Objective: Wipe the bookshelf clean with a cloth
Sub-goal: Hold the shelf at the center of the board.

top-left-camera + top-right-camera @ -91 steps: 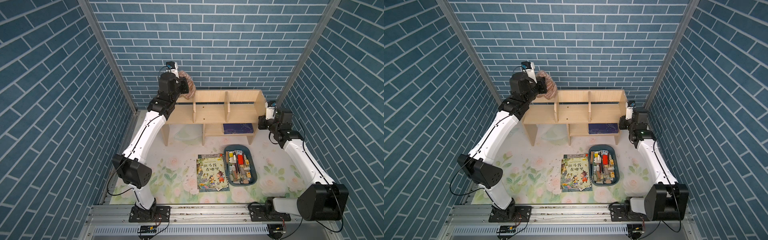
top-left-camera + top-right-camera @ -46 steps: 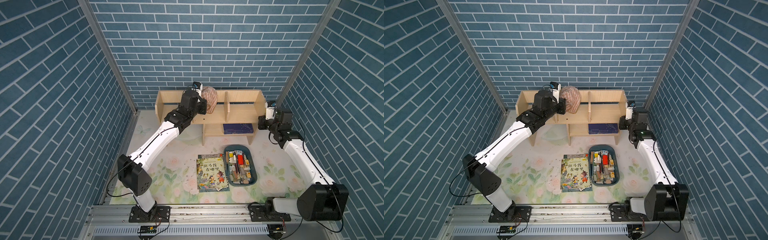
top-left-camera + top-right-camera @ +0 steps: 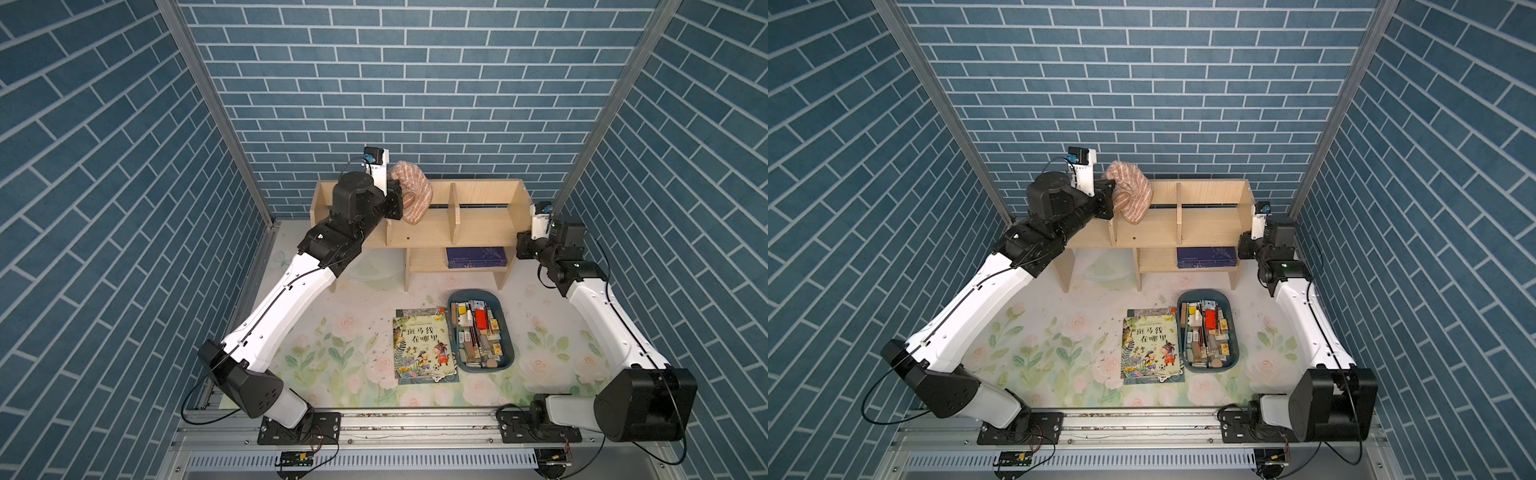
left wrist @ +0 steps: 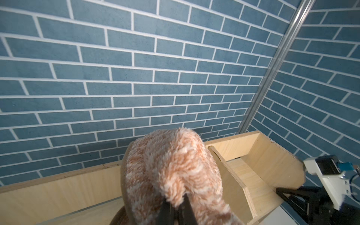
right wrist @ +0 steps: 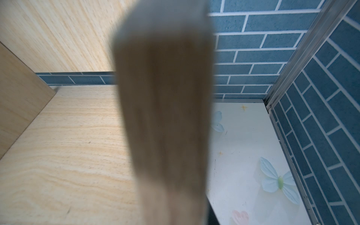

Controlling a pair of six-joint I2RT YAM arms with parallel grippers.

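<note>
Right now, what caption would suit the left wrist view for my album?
Left tool pinching a fluffy striped cloth at the wooden bookshelf, blue brick wall behind.

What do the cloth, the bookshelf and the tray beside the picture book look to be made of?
Cloth: fluffy pile fabric, perhaps microfibre or chenille; its fibres stand out in the left wrist view. Bookshelf: light wood or wood-look board, matte, with visible grain. Tray: probably plastic, smooth dark teal with rounded corners.

The cloth (image 4: 175,165) is shaggy pile; the bookshelf (image 3: 482,226), matt grained wood.
</note>
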